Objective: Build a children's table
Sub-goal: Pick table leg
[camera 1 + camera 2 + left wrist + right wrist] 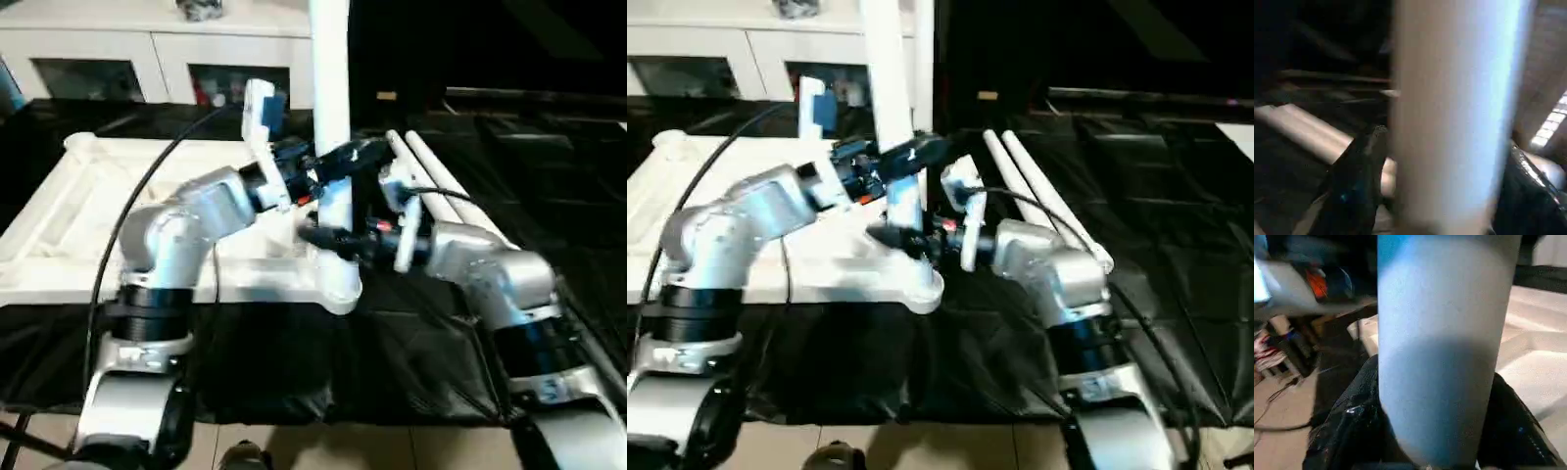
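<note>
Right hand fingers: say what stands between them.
In the right wrist view, the upright white table leg stands between the right hand's two black fingers, low near its corner socket.

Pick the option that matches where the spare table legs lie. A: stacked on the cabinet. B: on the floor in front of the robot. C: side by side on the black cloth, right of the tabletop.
C: two white tube legs lie side by side on the black cloth, right of the upturned tabletop.

I seem to be working in a furnished room, home-like. A white glass-doored cabinet [157, 64] lines the wall, and black sheeting [294, 362] covers the worktable.
</note>
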